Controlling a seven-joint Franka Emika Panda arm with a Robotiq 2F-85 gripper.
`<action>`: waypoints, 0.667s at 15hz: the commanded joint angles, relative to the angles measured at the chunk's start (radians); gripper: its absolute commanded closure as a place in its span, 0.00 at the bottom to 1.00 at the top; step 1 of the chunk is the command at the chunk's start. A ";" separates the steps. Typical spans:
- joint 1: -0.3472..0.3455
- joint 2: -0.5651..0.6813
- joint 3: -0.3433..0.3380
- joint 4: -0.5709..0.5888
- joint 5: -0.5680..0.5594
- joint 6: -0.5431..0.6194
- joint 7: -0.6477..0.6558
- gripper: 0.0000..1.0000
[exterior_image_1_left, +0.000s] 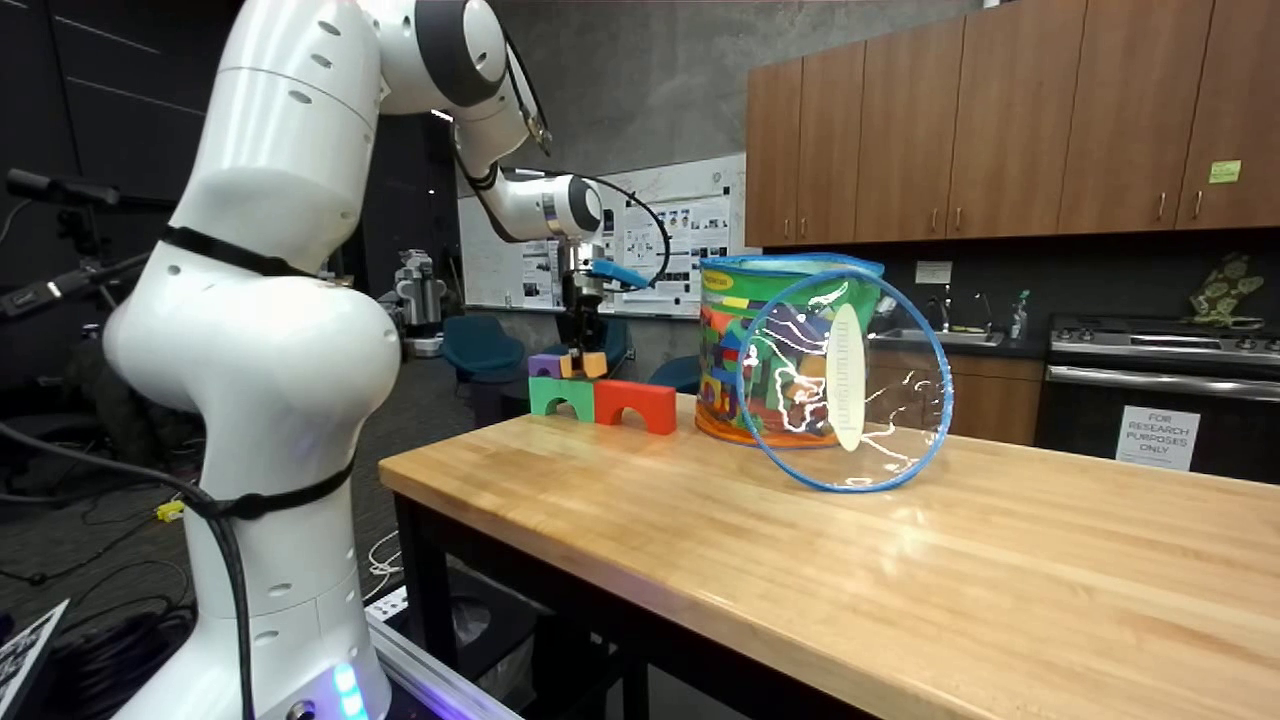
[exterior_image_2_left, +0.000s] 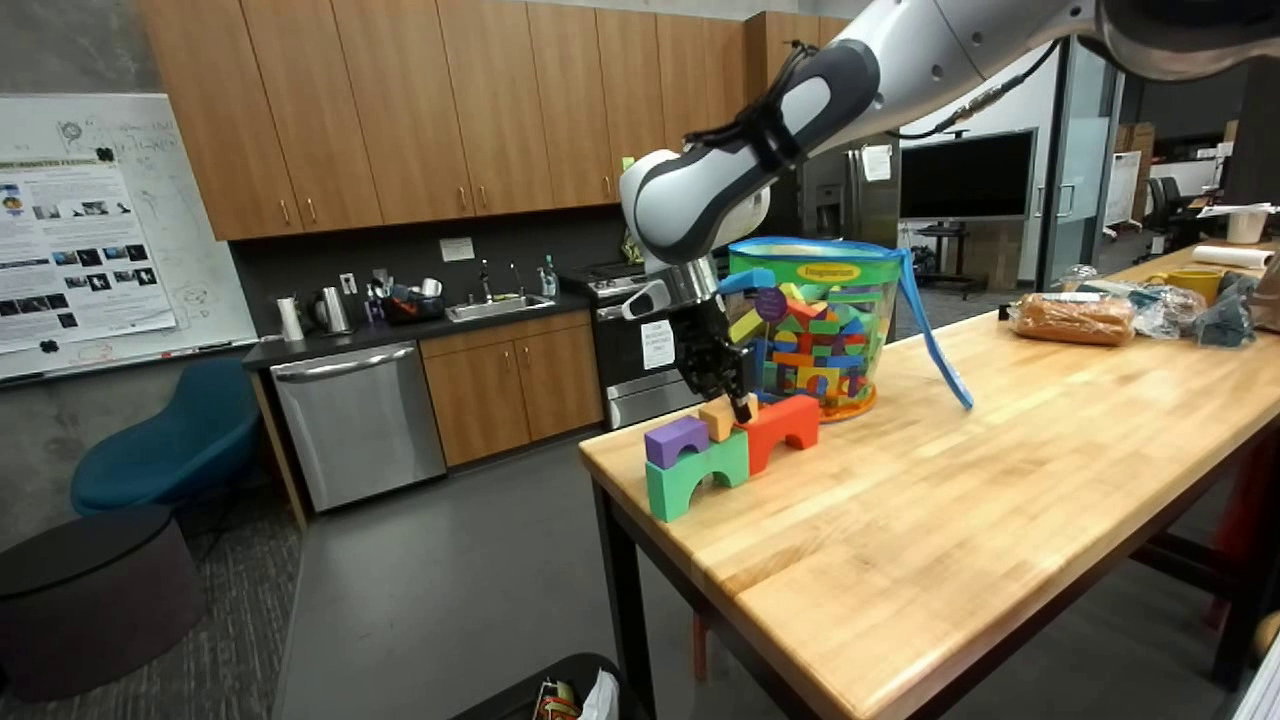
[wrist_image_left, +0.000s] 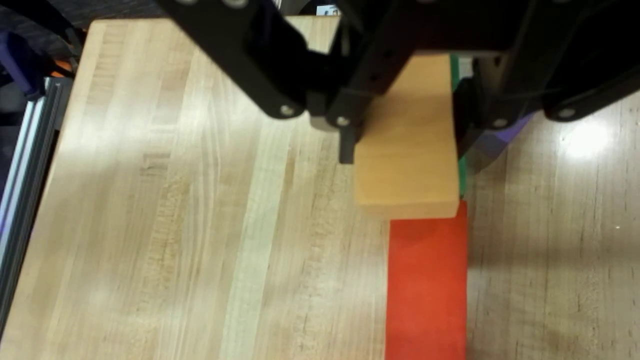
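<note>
An orange block (wrist_image_left: 407, 172) is pinched between the fingers of my gripper (wrist_image_left: 404, 150), one finger against each long side. In both exterior views the gripper (exterior_image_1_left: 580, 355) points down, with the orange block (exterior_image_2_left: 718, 418) at its tips. The block is above the green arch (exterior_image_2_left: 725, 460), close to where that arch meets the red arch (exterior_image_2_left: 770, 425); whether it touches them I cannot tell. A small purple arch (exterior_image_2_left: 676, 440) sits on the green arch's other end, close beside the orange block. In the wrist view the purple arch (wrist_image_left: 507, 132) is partly hidden by a finger.
A clear tub of colourful blocks (exterior_image_2_left: 825, 340) stands on the wooden table (exterior_image_1_left: 800, 560) beside the red arch. Its blue-rimmed lid (exterior_image_1_left: 845, 378) leans against it. Packaged bread (exterior_image_2_left: 1075, 320) lies farther along the table. The arches stand near a table edge.
</note>
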 joint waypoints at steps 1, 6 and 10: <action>-0.008 0.017 0.019 0.040 0.002 -0.023 0.015 0.83; -0.009 0.024 0.024 0.048 0.004 -0.022 0.017 0.83; -0.009 0.026 0.025 0.045 0.003 -0.021 0.020 0.83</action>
